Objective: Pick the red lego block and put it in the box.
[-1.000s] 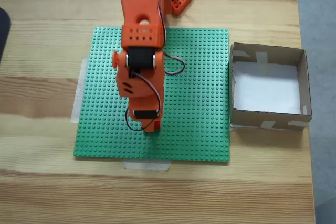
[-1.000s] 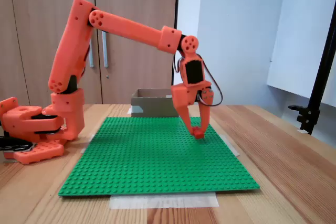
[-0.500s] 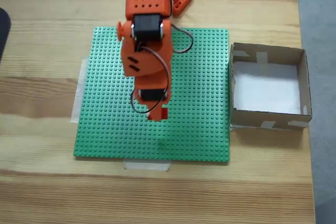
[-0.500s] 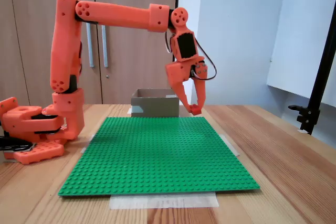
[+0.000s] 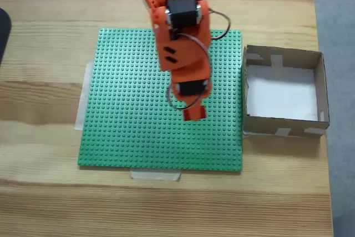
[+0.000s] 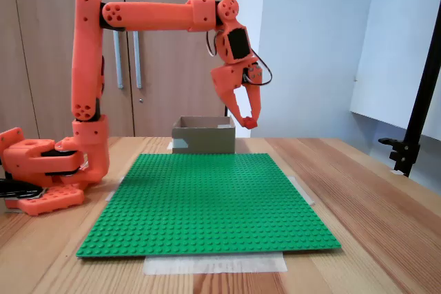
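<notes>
Since half a second ago the arm (image 6: 148, 16) has swung toward the box (image 5: 320, 87) and risen: in the top-down fixed view the gripper (image 5: 194, 112) has shifted rightward across the baseplate (image 5: 122, 115), and in the side fixed view it hangs higher, level with the box's top edge. A full second ago the fingertips were down at the baseplate surface.

Now the fingers are drawn in close on the brick (image 5: 194, 113), a small red piece pinched at their tips. In the side fixed view the brick (image 6: 249, 123) shows as a red bit between the two tapering fingers, well above the green studs, with the gripper (image 6: 249, 122) pointing downward and a little tilted. Seen from above, the brick hangs over the right half of the baseplate, short of its right edge and apart from the box.

The box (image 6: 202, 135) stands just beside the baseplate (image 6: 207, 201) on the wooden table (image 5: 44, 203), its white bottom bare, pale tape on its walls. The arm's base (image 6: 41, 173) sits at the left in the side view, with the box at the back.
</notes>
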Robot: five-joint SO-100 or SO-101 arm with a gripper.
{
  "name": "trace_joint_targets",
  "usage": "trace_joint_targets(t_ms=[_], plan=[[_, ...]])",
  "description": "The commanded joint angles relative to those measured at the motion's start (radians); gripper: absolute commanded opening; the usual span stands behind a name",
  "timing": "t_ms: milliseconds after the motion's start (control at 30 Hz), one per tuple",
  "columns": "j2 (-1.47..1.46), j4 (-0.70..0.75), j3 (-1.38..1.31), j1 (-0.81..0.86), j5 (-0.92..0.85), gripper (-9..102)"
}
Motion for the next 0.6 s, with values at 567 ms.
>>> trace_joint_targets(t_ms=[567], plan=[[0.055,0.015,-0.109,-0.328,0.08,1]])
